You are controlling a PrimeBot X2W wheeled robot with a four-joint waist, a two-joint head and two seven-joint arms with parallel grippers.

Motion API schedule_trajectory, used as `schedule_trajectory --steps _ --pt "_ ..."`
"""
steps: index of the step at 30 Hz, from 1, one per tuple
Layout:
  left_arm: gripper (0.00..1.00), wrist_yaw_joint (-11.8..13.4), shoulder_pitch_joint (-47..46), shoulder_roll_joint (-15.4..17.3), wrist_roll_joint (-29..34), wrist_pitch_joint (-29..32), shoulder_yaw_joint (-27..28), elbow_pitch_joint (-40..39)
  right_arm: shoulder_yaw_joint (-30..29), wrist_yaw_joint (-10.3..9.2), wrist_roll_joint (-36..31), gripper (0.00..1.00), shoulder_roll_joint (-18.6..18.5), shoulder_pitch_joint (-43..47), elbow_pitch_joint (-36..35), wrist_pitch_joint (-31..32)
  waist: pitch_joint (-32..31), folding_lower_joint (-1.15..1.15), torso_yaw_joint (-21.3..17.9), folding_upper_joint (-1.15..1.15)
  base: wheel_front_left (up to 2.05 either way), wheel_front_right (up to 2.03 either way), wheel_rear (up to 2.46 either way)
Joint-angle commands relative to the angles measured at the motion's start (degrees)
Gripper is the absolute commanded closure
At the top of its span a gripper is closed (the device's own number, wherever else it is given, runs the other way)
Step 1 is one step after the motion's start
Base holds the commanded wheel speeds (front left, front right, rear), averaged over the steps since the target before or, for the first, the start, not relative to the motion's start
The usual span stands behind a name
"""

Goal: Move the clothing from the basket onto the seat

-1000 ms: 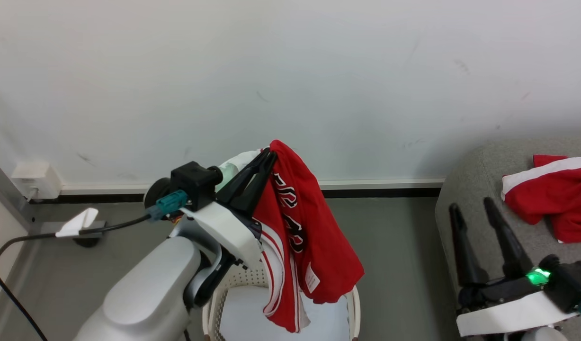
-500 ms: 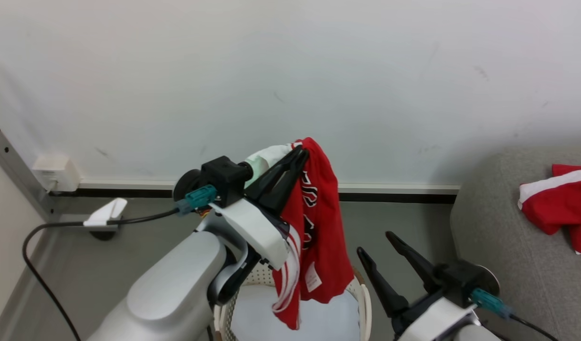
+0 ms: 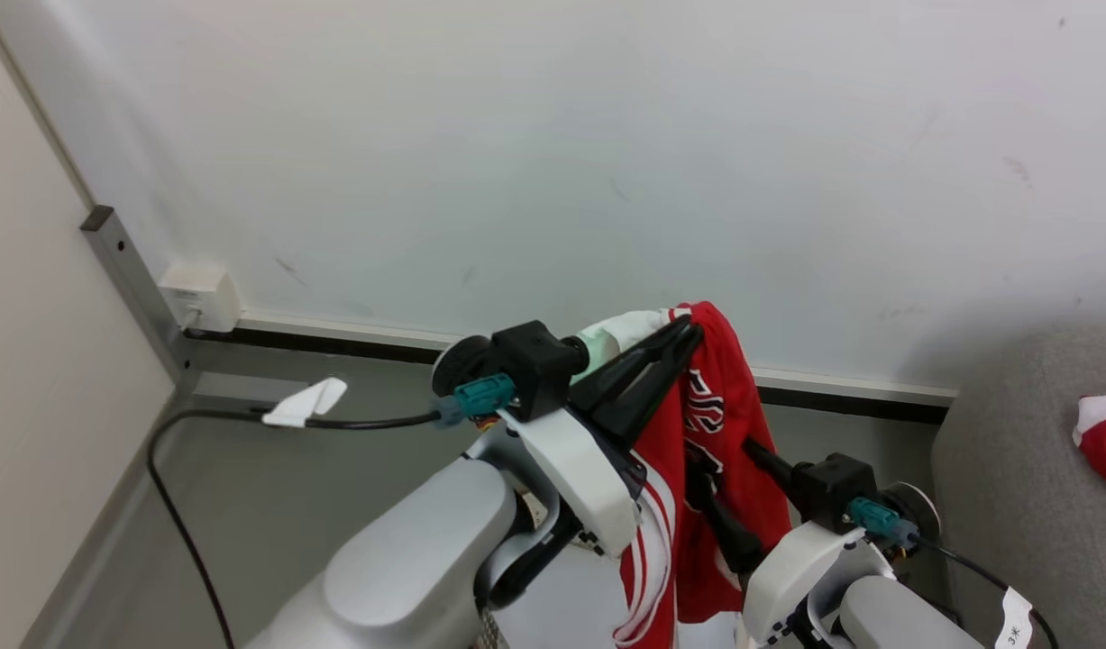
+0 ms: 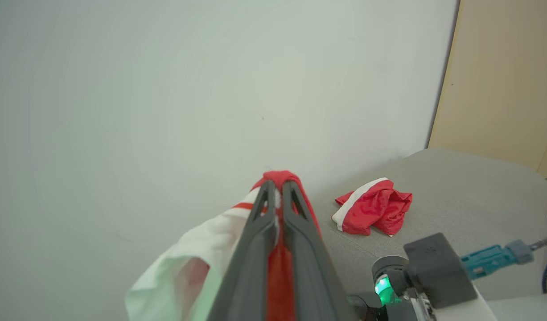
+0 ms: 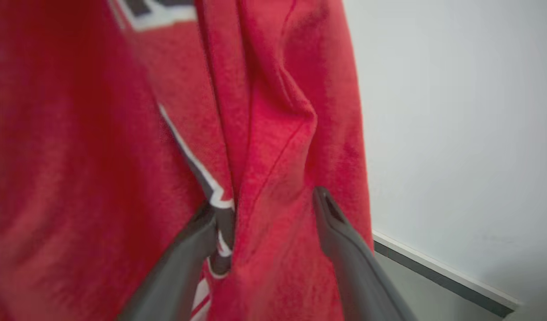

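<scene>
Clothing item one, a red garment [image 3: 728, 424] with dark, white-edged letters, hangs from the left gripper [image 3: 690, 327], raised in front of the white wall [image 3: 553, 135]. The two long fingers of that gripper are pressed together on a bunch of fabric at the top of the garment.

Hidden or cut off:
- The lower hem of the hanging garment runs off the bottom edge of the head view.
- The letters are folded into the creases and cannot be read.
- The basket [image 3: 487, 628] is partly covered by the pale left forearm [image 3: 408, 577] and the hanging garment. A small perforated patch shows at the bottom edge.
- The right gripper [image 3: 719, 455] is in front of the hanging fabric. In the right wrist view its fingers [image 5: 340, 240] stand apart with a vertical fold of red cloth between them. Whether the fingers touch the cloth cannot be told.
- The nearest fabric in the right wrist view is blurred.

Appearance: the hanging garment is soft and bright red. A white sleeve [image 3: 625, 326] is draped over the left gripper, and red-and-white striped trim runs down the left edge. In the left wrist view the red bunch [image 4: 280, 176] sticks up just past the fingertips.

Clothing item two, a second red garment [image 4: 371, 214] with a wide white band, lies crumpled on the light-grey sofa [image 4: 456, 191], well apart from the first. In the head view the right edge cuts it off.
</scene>
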Motion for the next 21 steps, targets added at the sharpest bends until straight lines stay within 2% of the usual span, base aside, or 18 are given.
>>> schedule_trajectory --steps 1,6,11,13,21 --pt "1.0 -0.2 0.5 -0.2 -0.3 0.2 -0.3 -0.3 -0.5 -0.14 -0.5 0.0 0.6 -0.9 0.8 0.0 -0.1 0.0 0.9 0.0 0.0 0.0 0.0" --pt "1.0 -0.9 1.3 -1.3 -0.7 1.1 -2.1 -1.7 -2.4 -0.15 -1.6 0.0 1.7 -2.3 4.9 0.0 -0.2 0.0 3.0 0.0 0.0 0.0 0.0" --pt "1.0 -1.4 1.6 -1.7 -1.1 1.6 -3.2 -2.4 -1.8 -0.15 -1.2 0.0 2.4 -3.3 6.7 0.0 -0.3 0.0 4.5 0.0 0.0 0.0 0.0" --pt "1.0 -1.4 1.6 -1.6 -1.3 1.7 -3.4 -2.5 -1.7 -0.14 -0.7 1.0 2.5 -3.7 6.6 0.0 -0.3 0.0 4.8 0.0 0.0 0.0 0.0" --pt "1.0 -0.9 1.9 -0.4 -2.5 1.1 -2.2 -1.1 -2.4 -0.14 0.3 1.0 2.0 -2.8 4.3 0.0 -0.4 0.0 4.8 0.0 0.0 0.0 0.0"
